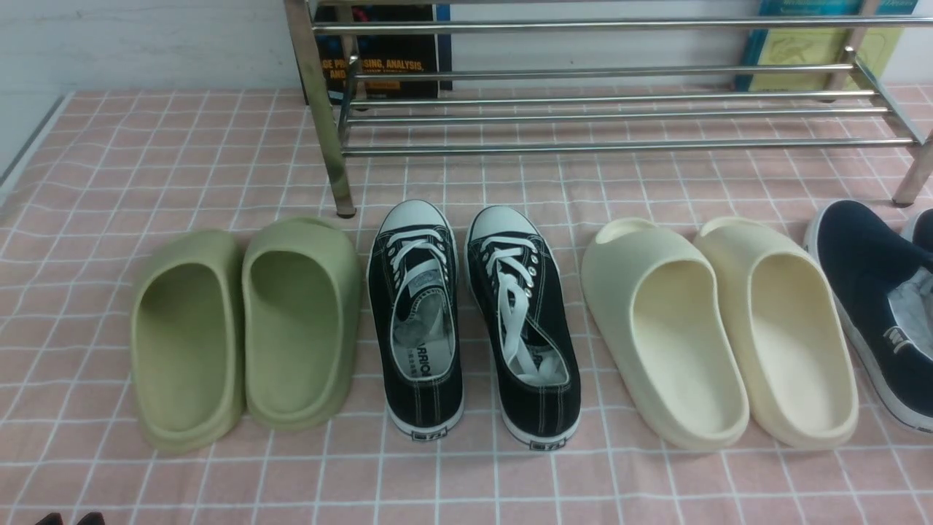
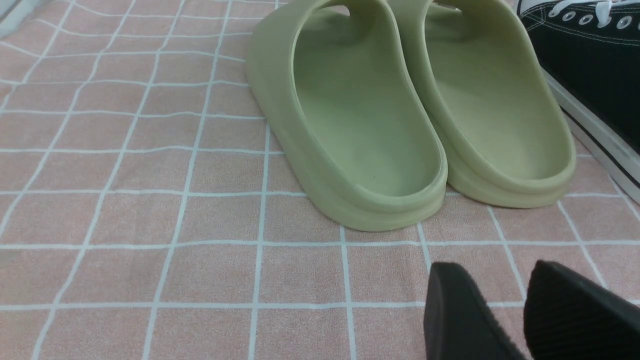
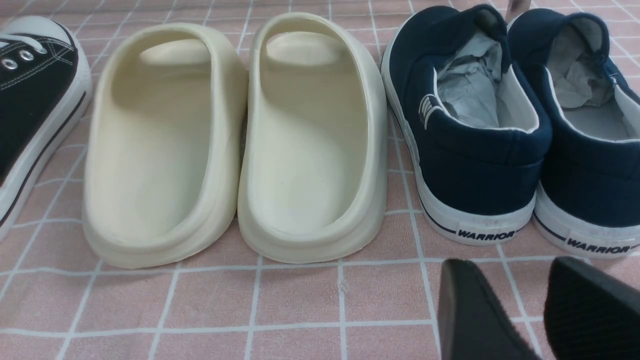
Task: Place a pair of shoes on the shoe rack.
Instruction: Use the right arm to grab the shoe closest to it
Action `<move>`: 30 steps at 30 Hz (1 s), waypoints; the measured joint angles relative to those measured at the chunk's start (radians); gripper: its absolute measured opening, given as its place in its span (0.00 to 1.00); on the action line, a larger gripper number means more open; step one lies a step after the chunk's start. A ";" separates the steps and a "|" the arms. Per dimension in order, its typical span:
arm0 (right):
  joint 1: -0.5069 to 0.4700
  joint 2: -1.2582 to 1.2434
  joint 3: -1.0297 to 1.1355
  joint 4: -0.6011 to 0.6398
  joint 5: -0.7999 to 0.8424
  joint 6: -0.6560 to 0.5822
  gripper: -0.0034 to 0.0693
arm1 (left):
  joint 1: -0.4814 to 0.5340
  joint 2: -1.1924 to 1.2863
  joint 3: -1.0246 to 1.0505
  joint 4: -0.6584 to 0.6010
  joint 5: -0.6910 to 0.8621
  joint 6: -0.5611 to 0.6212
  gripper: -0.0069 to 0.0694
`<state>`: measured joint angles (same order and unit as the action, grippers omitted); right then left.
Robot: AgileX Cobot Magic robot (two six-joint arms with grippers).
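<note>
Since the navy slip-ons sit just beside the cream slides, we flag a risk — right gripper, like left gripper, fingers apart and empty, may snag a slide.

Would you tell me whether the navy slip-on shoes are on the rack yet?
Not yet: both navy slip-on shoes stand on the pink cloth beside the cream slides, in front of the shoe rack.

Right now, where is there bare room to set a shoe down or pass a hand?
Bare cloth left of the green slides and along the near strip behind the heels; the rack holds nothing. Crowded: the row from black sneakers through cream slides to navy shoes, narrow gaps only.
</note>
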<state>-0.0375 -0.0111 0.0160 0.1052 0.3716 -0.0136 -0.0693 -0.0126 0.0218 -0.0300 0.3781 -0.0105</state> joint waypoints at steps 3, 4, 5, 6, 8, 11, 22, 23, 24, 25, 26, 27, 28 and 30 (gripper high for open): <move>0.000 0.000 0.000 0.000 0.000 0.000 0.38 | 0.000 0.000 0.000 0.000 0.000 0.000 0.40; 0.000 0.000 0.000 0.000 0.000 0.000 0.38 | 0.000 0.000 0.000 0.000 0.000 0.000 0.40; 0.000 0.000 0.000 0.000 0.000 0.000 0.38 | 0.000 0.000 0.000 0.000 0.000 0.000 0.40; 0.000 0.000 0.000 0.000 0.000 0.000 0.38 | 0.000 0.000 0.000 0.000 0.000 0.000 0.40; 0.000 0.000 0.000 0.000 0.000 0.000 0.38 | 0.000 0.000 0.000 0.000 0.000 0.000 0.40; 0.000 0.000 0.000 0.000 0.000 0.000 0.38 | 0.000 0.000 0.000 0.000 0.000 0.000 0.40; 0.000 0.000 0.000 -0.023 -0.013 0.000 0.38 | 0.000 0.000 0.000 0.000 0.000 0.000 0.40; 0.000 0.000 0.002 -0.032 -0.032 0.000 0.38 | 0.000 0.000 0.000 0.000 0.000 0.000 0.40; 0.000 0.000 0.006 -0.033 -0.053 0.000 0.38 | 0.000 0.000 0.000 0.000 0.000 0.000 0.40; 0.000 0.000 0.008 -0.033 -0.079 0.000 0.38 | 0.000 0.000 0.000 0.000 0.000 0.000 0.40; 0.000 0.000 0.008 -0.034 -0.116 0.000 0.38 | 0.000 0.000 0.000 0.000 0.000 0.000 0.40; 0.000 0.000 0.008 -0.034 -0.168 0.000 0.38 | 0.000 0.000 0.000 0.000 0.000 0.000 0.40; 0.000 0.000 0.008 -0.034 -0.180 0.000 0.38 | 0.000 0.000 0.000 0.000 0.000 0.000 0.40; 0.000 0.000 0.008 -0.035 -0.300 0.000 0.38 | 0.000 0.000 0.000 0.000 0.000 0.000 0.40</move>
<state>-0.0375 -0.0111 0.0242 0.0705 0.0721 -0.0136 -0.0693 -0.0126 0.0218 -0.0300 0.3781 -0.0105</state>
